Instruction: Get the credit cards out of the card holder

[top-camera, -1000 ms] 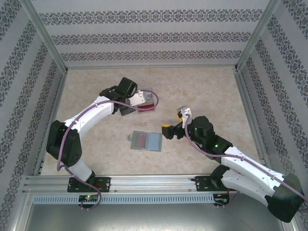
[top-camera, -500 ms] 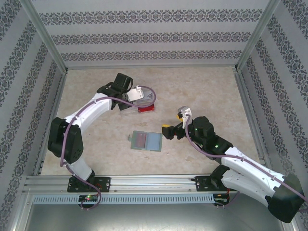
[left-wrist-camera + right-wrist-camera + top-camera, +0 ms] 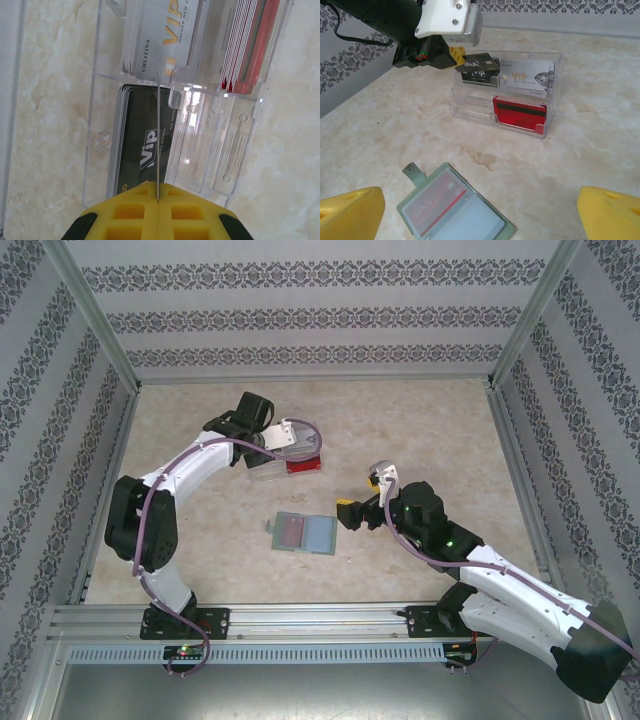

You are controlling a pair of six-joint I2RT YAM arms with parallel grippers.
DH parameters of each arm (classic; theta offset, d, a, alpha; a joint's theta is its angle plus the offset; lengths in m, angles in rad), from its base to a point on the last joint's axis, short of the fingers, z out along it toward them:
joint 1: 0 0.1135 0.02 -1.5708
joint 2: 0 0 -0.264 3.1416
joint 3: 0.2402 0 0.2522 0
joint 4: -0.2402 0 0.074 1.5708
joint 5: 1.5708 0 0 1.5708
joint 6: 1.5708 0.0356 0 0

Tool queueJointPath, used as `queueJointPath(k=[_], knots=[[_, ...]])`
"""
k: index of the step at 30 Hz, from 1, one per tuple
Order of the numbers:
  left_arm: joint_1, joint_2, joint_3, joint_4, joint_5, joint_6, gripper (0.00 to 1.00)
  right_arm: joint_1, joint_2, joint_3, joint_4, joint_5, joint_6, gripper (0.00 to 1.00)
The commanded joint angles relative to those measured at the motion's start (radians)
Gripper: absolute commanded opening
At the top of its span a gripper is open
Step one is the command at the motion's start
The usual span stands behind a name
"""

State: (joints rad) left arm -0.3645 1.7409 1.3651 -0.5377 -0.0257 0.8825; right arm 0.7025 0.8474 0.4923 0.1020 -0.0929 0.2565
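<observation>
Over the clear box (image 3: 272, 466), the left pincer (image 3: 157, 192) pinches a card (image 3: 157, 125) edge-on; the right pincer (image 3: 350, 515) hangs spread near the open wallet (image 3: 303, 533).

One card holder (image 3: 472, 225) with one reddish card (image 3: 432, 202); one clear box (image 3: 470, 106) holding three card stacks (image 3: 520, 112).

"Where was your left arm?"

"It was stretched far forward over the table, elbow bent and wrist tipped down. My left gripper (image 3: 157, 199) was pressed tight on a credit card (image 3: 157, 125), which I held edge-on."

"And the right?"

"My right arm reached in low toward the middle, with the forearm angled left. My right gripper (image 3: 360, 493) hovered with its fingers (image 3: 350, 210) spread wide apart."
</observation>
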Motion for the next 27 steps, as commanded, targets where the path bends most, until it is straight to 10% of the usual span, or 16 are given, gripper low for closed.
queueJointPath(k=[1, 27], knots=[[0.014, 0.009, -0.006, 0.019, 0.013, 0.032, 0.00, -0.001, 0.003, -0.010, 0.020, 0.019, 0.000, 0.98], [0.031, 0.055, -0.005, 0.038, -0.031, 0.074, 0.03, -0.001, 0.021, -0.010, 0.025, 0.016, 0.001, 0.98]])
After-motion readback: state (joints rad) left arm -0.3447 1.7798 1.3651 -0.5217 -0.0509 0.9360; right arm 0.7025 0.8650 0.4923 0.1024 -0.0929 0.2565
